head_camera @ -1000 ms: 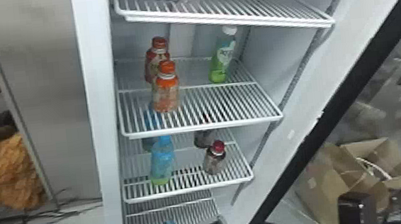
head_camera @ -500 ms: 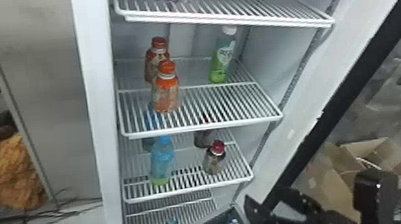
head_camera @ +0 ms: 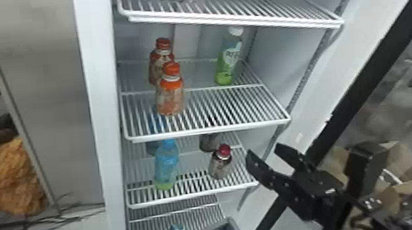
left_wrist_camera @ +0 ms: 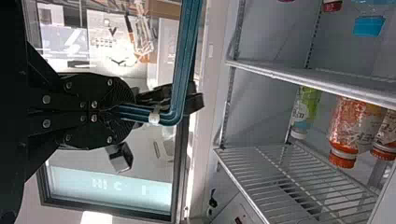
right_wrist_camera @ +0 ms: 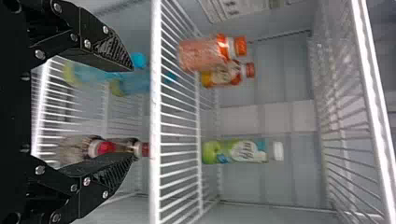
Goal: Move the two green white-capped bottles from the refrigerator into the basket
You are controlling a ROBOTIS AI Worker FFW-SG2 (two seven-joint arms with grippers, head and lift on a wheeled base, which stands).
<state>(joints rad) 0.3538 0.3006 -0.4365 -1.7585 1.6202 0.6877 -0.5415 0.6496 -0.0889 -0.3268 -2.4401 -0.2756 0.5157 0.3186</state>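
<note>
Because the refrigerator (head_camera: 107, 134) is deep, the best approach is probably straight in through its front opening, the wrist level. The shelf to reach is the one across the middle of the head view, and its front edge (head_camera: 210, 131) is the first thing to clear: the hand should be lifted above that wire before going forward. The upper shelf (head_camera: 235, 22) forms a low roof at the top of the frame, so little height can be spared.

One green white-capped bottle (head_camera: 229, 57) stands upright towards the back of that shelf, upper centre of the head view. Its straight body suits a grasp from the front, one finger along each side, below the white cap (head_camera: 236, 30). Coming in on the right half of the shelf should keep clear of the orange-capped bottles (head_camera: 170, 98) farther left. A nudge before closing could tip it, so both fingers ought to pass its sides first. What the basket (head_camera: 211, 226) at the bottom centre contains, I cannot tell.

As for pose, the right arm (head_camera: 364, 165) fills the lower right of the head view, angled up and inward beside the refrigerator's opening. The right gripper (right_wrist_camera: 131, 112) has its fingers spread wide, with nothing between them. The left gripper (left_wrist_camera: 123, 111) has its fingers pressed together, pinching the basket's blue handle (left_wrist_camera: 180, 70).
</note>
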